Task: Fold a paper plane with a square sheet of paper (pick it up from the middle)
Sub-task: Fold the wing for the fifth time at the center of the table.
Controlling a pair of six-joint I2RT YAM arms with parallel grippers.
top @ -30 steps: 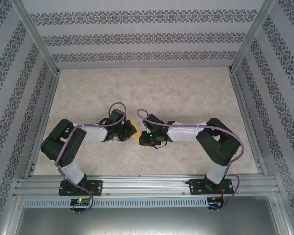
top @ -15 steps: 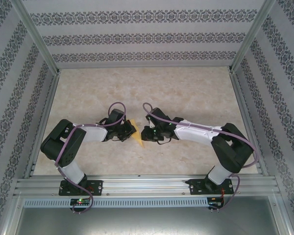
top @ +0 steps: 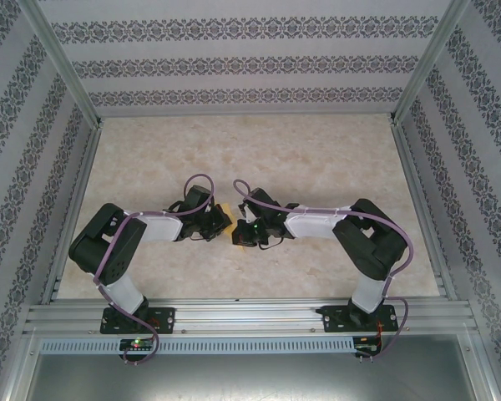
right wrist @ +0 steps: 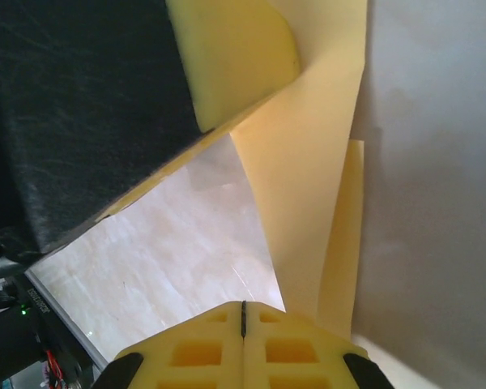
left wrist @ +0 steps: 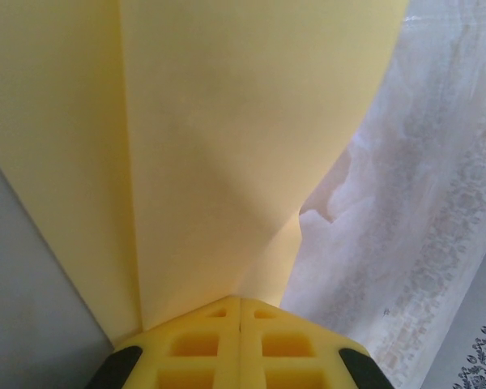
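left wrist, right wrist: left gripper [left wrist: 240, 301] and right gripper [right wrist: 243, 306] each clenched on the square sheet of paper [left wrist: 227, 162], above marbled table [right wrist: 170, 243].

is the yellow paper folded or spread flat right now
Folded: the paper shows a straight crease and overlapping layers in the left wrist view, with layered flaps in the right wrist view. The left gripper is shut on it.

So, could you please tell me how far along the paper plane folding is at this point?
Done: the sheet of paper is picked up and already carries a long crease, with overlapping layers in the right wrist view. In hand: the left claw and right claw are both shut on it. Remaining: it has no finished dart shape yet, so more folds are likely needed.
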